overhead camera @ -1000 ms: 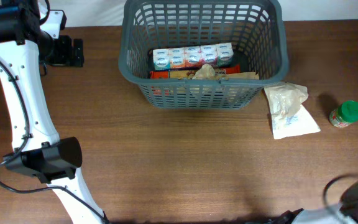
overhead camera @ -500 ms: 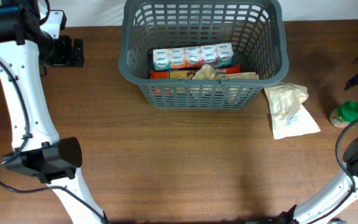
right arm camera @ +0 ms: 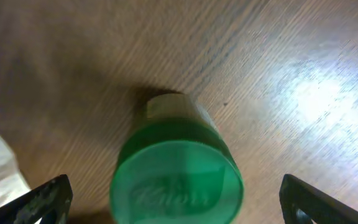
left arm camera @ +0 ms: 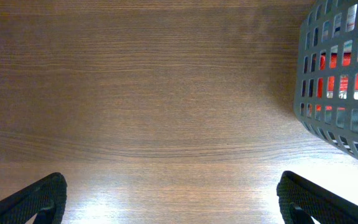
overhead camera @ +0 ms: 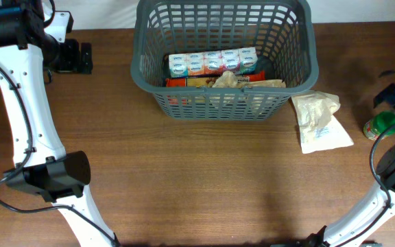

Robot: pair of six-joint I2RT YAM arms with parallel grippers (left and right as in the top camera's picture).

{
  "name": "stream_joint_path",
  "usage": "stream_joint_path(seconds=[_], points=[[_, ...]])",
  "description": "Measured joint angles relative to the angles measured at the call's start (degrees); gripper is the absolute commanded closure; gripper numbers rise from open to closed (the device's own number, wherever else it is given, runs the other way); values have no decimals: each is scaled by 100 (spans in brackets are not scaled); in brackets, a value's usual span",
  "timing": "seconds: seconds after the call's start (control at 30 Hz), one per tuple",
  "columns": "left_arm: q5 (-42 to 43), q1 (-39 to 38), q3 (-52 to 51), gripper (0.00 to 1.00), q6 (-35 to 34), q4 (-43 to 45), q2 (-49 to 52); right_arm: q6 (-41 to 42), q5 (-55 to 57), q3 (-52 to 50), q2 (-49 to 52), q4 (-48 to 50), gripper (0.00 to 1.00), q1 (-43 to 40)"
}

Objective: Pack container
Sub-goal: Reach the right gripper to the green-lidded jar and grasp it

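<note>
The right claw (right arm camera: 176, 198) hangs spread wide over a jar (overhead camera: 380, 125) by the bench's (overhead camera: 184, 178) right edge; the left claw (left arm camera: 173, 199) is released near the basket (overhead camera: 225, 110).

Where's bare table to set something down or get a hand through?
Free: wide table in front of the basket, between left arm and pouch; also the strip left of the basket. Crowded: right of the basket, pouch, jar, right gripper over it.
</note>
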Motion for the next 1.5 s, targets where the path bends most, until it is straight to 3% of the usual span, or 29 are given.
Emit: stream_joint_path(seconds=[0.47, 1.5], points=[[0, 0, -2, 1, 0, 0, 0, 52, -2, -870, 15, 885, 1, -7], [0, 0, -2, 1, 0, 0, 0, 203, -2, -1244, 140, 1209, 4, -9]])
